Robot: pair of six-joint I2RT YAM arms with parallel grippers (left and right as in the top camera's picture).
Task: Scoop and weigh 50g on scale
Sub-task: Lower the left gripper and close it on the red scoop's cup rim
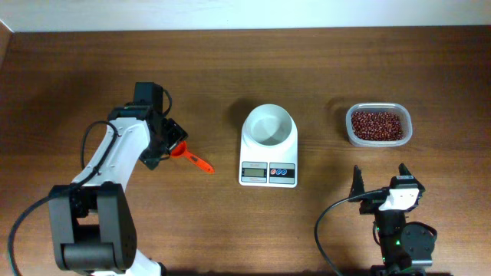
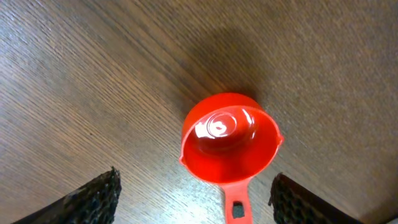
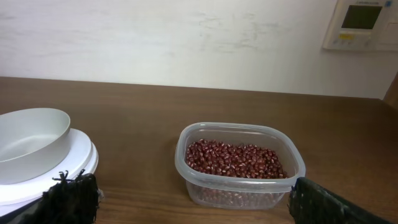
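Observation:
The white scale [image 1: 268, 159], with its round white bowl [image 1: 268, 125] on top, stands mid-table; in the right wrist view the bowl [image 3: 28, 142] is at the left. Dark reddish-brown beans [image 1: 377, 124] fill a clear tub [image 3: 249, 190]. An empty orange scoop [image 1: 198, 161] lies flat on the table left of the scale. My left gripper [image 1: 170, 142] hovers low over it, open, and the scoop's handle [image 2: 236, 208] runs between the fingers [image 2: 93, 199] without touching either. My right gripper [image 1: 380, 178] stands open in front of the tub, empty.
The wooden table [image 1: 92, 69] meets a pale wall [image 3: 186, 37] along its far edge. A cable [image 1: 326, 230] loops beside the right arm's base. A wall control panel [image 3: 360, 25] hangs at the upper right in the right wrist view.

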